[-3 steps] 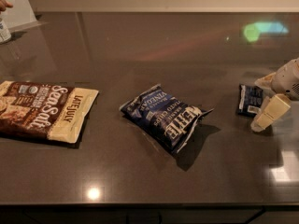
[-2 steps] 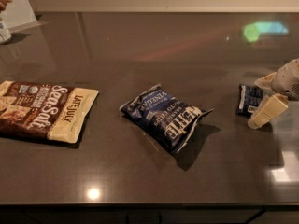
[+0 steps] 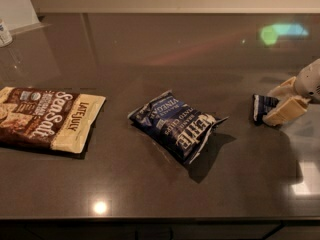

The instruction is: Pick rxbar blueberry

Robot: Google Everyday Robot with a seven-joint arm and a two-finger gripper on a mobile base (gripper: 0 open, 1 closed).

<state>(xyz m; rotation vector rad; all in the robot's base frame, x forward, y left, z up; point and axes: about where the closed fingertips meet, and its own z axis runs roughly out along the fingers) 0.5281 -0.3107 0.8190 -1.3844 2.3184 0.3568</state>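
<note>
The rxbar blueberry [image 3: 261,106] is a small flat dark navy wrapper lying on the dark countertop at the far right. My gripper [image 3: 270,107] reaches in from the right edge. Its two cream fingers [image 3: 286,111] sit on either side of the bar's right end and are closing in on it. The bar still rests on the counter, and its right part is hidden by the fingers. The larger dark blue chip bag [image 3: 178,124] with white lettering lies in the middle, well left of the gripper.
A brown and cream Sea Salt chip bag [image 3: 47,118] lies at the left. A white container [image 3: 5,33] stands at the far left back corner. The counter's front edge [image 3: 160,219] runs along the bottom. A wall runs behind.
The gripper's lower finger has moved up toward the upper one, narrowing the gap around the bar's right end. The bar has shifted slightly; both bags have not moved.
</note>
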